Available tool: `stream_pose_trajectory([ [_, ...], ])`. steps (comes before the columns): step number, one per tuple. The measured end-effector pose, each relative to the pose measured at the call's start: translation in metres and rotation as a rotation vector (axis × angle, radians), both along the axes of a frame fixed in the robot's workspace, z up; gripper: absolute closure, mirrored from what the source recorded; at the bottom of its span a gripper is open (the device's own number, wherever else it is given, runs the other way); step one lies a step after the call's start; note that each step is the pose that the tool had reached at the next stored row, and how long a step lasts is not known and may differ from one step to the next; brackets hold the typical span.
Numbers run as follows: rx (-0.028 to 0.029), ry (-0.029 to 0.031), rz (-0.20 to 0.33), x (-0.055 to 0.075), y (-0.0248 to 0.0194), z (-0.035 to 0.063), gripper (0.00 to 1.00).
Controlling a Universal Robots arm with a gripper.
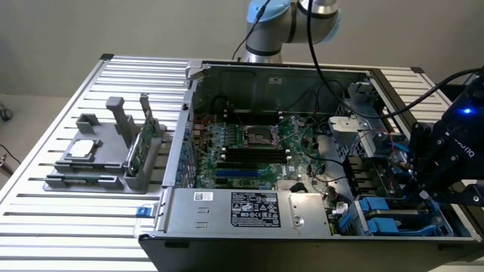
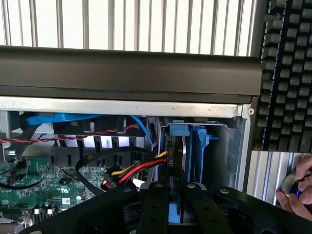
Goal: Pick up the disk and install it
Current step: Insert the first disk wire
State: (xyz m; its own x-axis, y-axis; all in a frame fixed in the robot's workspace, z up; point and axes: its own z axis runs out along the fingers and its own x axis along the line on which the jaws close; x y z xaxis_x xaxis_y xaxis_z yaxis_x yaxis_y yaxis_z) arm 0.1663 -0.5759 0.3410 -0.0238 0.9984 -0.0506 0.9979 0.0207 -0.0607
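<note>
The disk [image 2: 181,155] stands on edge inside the drive bay at the corner of the open computer case [image 2: 126,73]. I see it edge-on, a dark slab with its blue carrier [image 2: 199,146] alongside. My gripper [image 2: 175,207] is shut on the disk's near edge; a strip of blue shows between the two black fingers [image 2: 156,204]. In the exterior view the black gripper body [image 1: 446,161] hangs over the drive bays [image 1: 386,218] at the exterior view's right, and it hides the disk there.
Red, yellow and black cables [image 2: 141,168] run right beside the bay. The motherboard [image 1: 250,141] and power supply [image 1: 250,209] fill the case. A grey fixture [image 1: 98,164] holds a CPU chip [image 1: 81,148] and a green card [image 1: 140,144]. A keyboard [image 2: 287,73] and a person's hand [image 2: 297,190] lie outside the case.
</note>
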Motion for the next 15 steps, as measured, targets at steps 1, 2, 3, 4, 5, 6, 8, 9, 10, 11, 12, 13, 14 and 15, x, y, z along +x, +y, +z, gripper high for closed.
stream_pose_trajectory([
  [1,-0.0005,-0.0004,0.0,-0.0001,0.0,-0.0002,0.84],
  [2,-0.001,-0.001,0.0,-0.0002,0.0,-0.0004,0.84],
  [3,-0.0015,-0.0019,0.0,-0.0003,0.0,-0.0005,0.84],
  [4,-0.002,-0.0032,0.0,-0.0003,0.0,-0.0008,0.84],
  [5,-0.0021,-0.0044,0.0,-0.0003,0.0001,-0.0011,0.84],
  [6,-0.0024,-0.0057,-0.001,-0.0004,0.0002,-0.0014,0.84],
  [8,-0.0026,-0.0082,-0.001,-0.0005,0.0003,-0.002,0.84],
  [9,-0.0028,-0.0095,-0.001,-0.0006,0.0003,-0.0022,0.84],
  [10,-0.0028,-0.0107,-0.001,-0.0008,0.0004,-0.0025,0.84],
  [11,-0.003,-0.0117,-0.001,-0.001,0.0004,-0.0027,0.84],
  [12,-0.0035,-0.0125,-0.001,-0.0012,0.0004,-0.0027,0.84],
  [13,-0.004,-0.0134,-0.002,-0.0015,0.0004,-0.0029,0.84],
  [14,-0.0043,-0.0141,-0.002,-0.0018,0.0004,-0.0031,0.84],
  [15,-0.0047,-0.0146,-0.002,-0.0019,0.0004,-0.0033,0.84],
])
